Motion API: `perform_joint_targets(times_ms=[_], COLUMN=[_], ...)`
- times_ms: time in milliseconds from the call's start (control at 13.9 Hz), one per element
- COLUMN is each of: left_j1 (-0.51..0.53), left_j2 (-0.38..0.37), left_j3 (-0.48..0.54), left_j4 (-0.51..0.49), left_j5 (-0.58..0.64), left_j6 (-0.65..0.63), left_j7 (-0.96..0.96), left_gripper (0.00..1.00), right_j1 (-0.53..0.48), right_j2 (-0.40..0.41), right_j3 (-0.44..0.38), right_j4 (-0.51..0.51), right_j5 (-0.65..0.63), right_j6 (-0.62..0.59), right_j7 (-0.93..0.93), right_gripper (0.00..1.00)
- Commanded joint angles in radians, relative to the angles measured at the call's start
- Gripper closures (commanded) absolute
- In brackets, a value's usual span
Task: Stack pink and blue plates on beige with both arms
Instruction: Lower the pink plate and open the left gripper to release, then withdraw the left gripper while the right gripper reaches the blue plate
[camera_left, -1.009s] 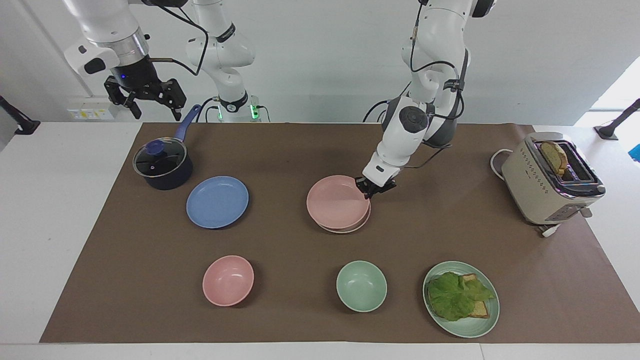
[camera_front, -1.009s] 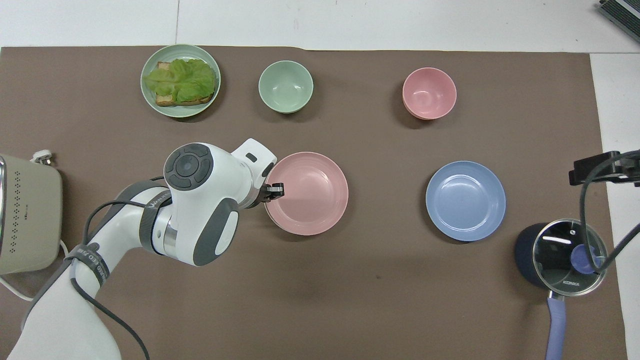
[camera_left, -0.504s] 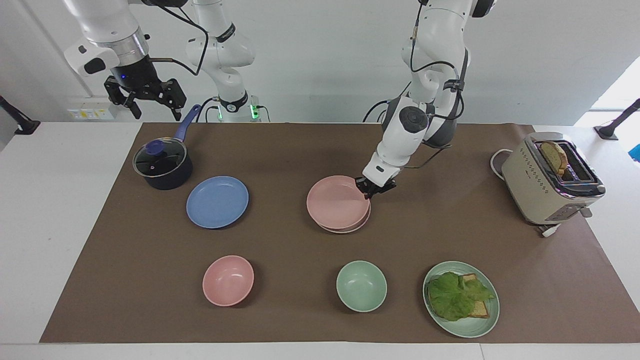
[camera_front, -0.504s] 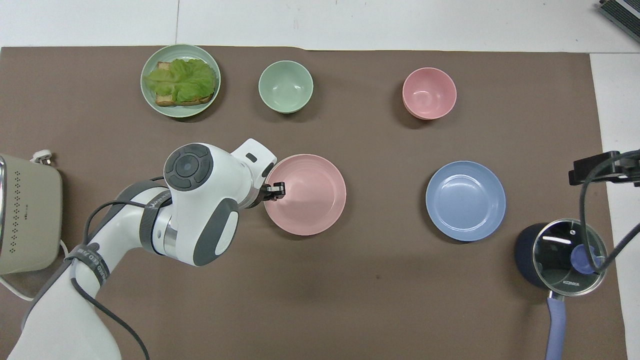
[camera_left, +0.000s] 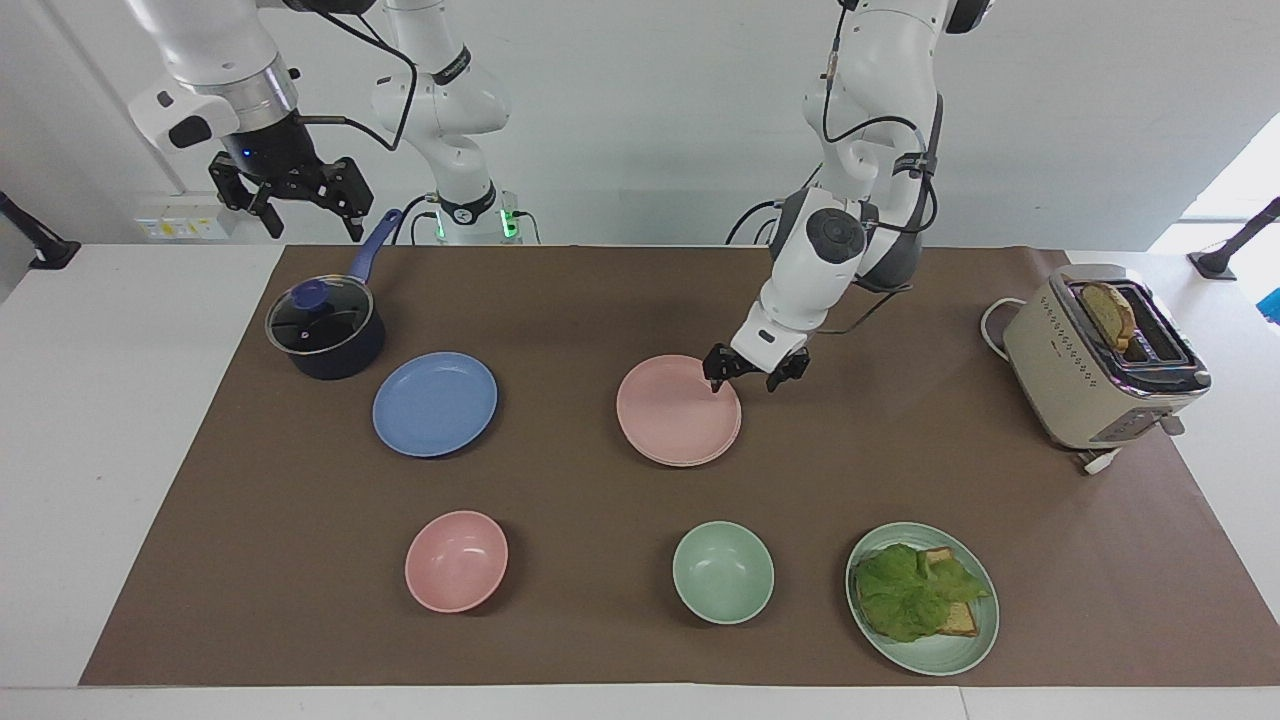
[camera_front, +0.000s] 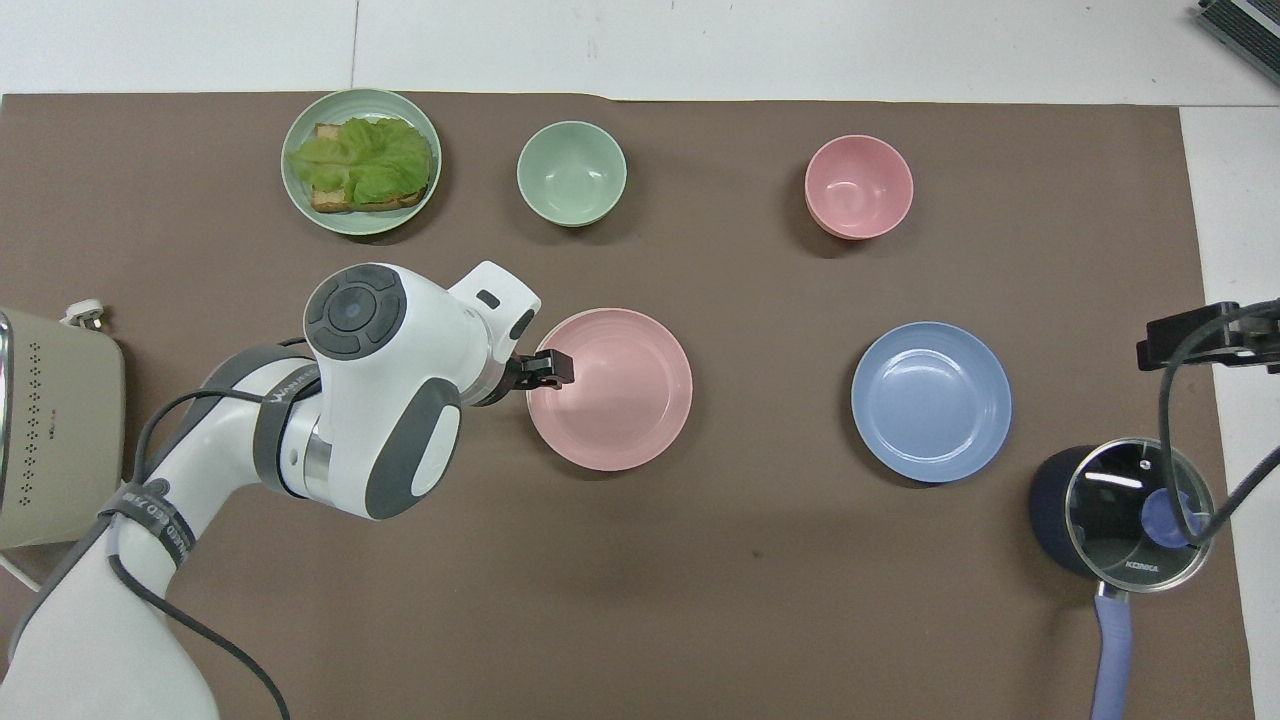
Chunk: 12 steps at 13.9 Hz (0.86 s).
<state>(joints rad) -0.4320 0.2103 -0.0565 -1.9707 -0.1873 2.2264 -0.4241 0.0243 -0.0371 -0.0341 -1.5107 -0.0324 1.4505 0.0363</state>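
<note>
Brown mat: left gripper (camera_left: 756, 372) released over pink plate (camera_left: 676, 410) rim; right gripper (camera_left: 290, 192) spread, raised above pot (camera_left: 325, 328).

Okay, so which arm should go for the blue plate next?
The right. Its open right gripper hangs high near the pot, beside the blue plate; the left gripper is at the pink plate.

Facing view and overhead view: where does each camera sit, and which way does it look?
Facing view: high across the table, looking at both arms; left gripper open by the pink plate, right gripper waits above the pot.
Overhead view: above the robots' end, looking down; left arm and right gripper.
Shared: pink plate, blue plate.
</note>
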Motion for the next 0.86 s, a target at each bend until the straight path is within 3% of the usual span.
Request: perform_joint_targets(times_ms=[0, 216, 432, 793], left_j1=[0.048, 0.111, 0.208, 0.312], left_j2=[-0.026, -0.058, -0.113, -0.155], left_j3=[0.006, 0.006, 0.006, 0.006], left_j4=[0.006, 0.006, 0.006, 0.110], left_j5=[0.048, 0.101, 0.104, 0.104], left_j6=[-0.033, -0.036, -0.069, -0.253], left_j7=[0.016, 0.022, 0.155, 0.316], left_gripper=[0.00, 0.00, 0.00, 0.00], right_j1=[-0.011, -0.011, -0.006, -0.006], right_j2=[-0.004, -0.004, -0.003, 0.008], right_j3=[0.003, 0.003, 0.003, 0.003], right_j4=[-0.003, -0.006, -0.023, -0.080], right_j5=[0.019, 0.019, 0.017, 0.017], right_j6=[0.007, 0.013, 0.033, 0.108], right_j7=[-0.033, -0.032, -0.030, -0.032], right_gripper=[0.00, 0.00, 0.00, 0.00])
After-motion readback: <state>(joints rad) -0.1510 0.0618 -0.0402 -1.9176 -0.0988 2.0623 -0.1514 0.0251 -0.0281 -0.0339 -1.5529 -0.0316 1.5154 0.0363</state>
